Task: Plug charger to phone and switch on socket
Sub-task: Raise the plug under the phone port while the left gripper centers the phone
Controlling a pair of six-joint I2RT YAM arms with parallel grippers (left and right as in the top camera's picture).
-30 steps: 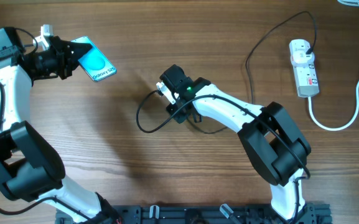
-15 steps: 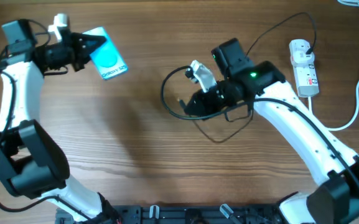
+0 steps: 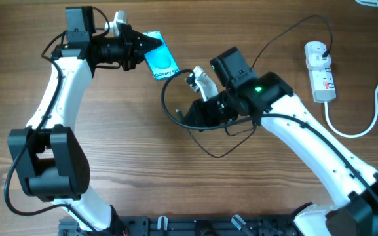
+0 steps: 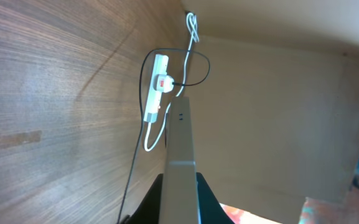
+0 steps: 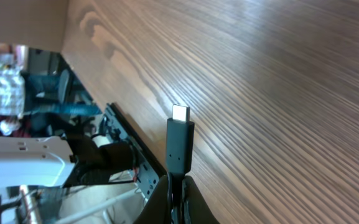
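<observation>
My left gripper [image 3: 141, 50] is shut on the phone [image 3: 161, 56], teal-blue screen up, held above the table at the upper middle. In the left wrist view the phone [image 4: 180, 149] shows edge-on between the jaws [image 4: 179, 199]. My right gripper [image 3: 187, 117] is shut on the charger's plug; its black cable [image 3: 175, 118] loops beside it. In the right wrist view the plug tip [image 5: 180, 140] sticks up from the jaws [image 5: 178, 193], metal end free. The plug sits below and right of the phone, apart from it. The socket [image 3: 320, 71] lies at the far right and also shows in the left wrist view [image 4: 157, 87].
A thick white cable [image 3: 362, 124] curves from the socket's near end off the right edge. The black cable [image 3: 287, 33] runs from the socket's plug across the upper table. Bare wood lies left and front. A black rail [image 3: 195, 226] lines the front edge.
My left arm carried the phone to the right toward the middle. My right arm lifted the plug and cable, so phone and plug are now close together.
</observation>
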